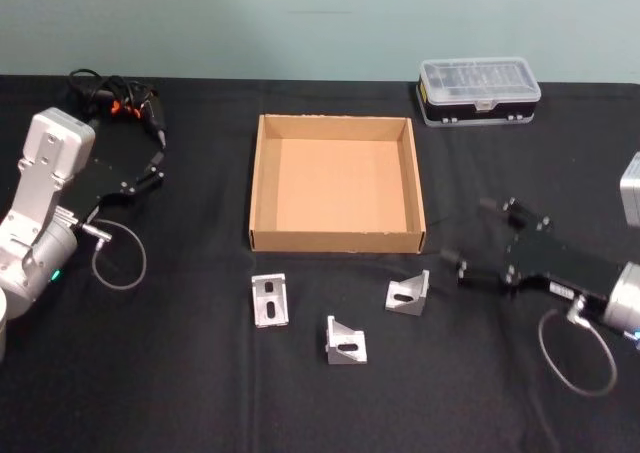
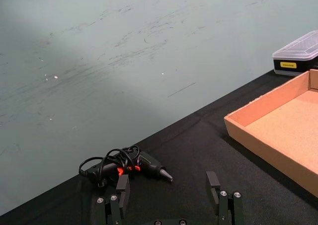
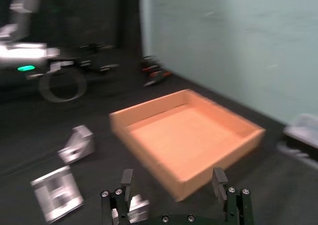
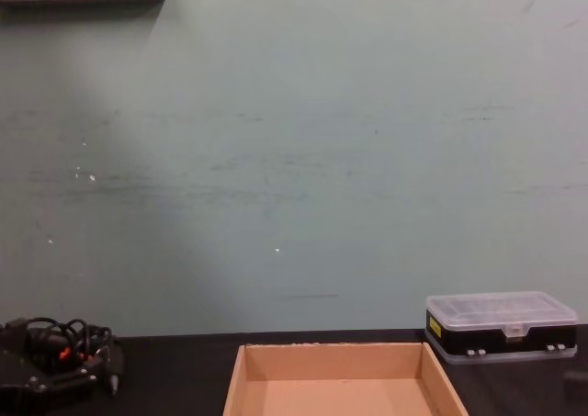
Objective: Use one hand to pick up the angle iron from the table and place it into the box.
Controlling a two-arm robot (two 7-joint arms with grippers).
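Left angle iron (image 1: 269, 300), middle iron (image 1: 344, 341), right iron (image 1: 408, 294): on counter (image 1: 150, 393), just before box (image 1: 336, 241). Right end effector (image 1: 467, 231): released, empty, just beside right iron, apart from it. Left end effector (image 1: 158, 151): released, empty, parked at counter's left.

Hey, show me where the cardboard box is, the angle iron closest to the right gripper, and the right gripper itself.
cardboard box (image 1: 337, 241), head view, front wall.
angle iron (image 1: 408, 295), head view, slotted face.
right gripper (image 1: 464, 231), head view, midway between its open fingertips.
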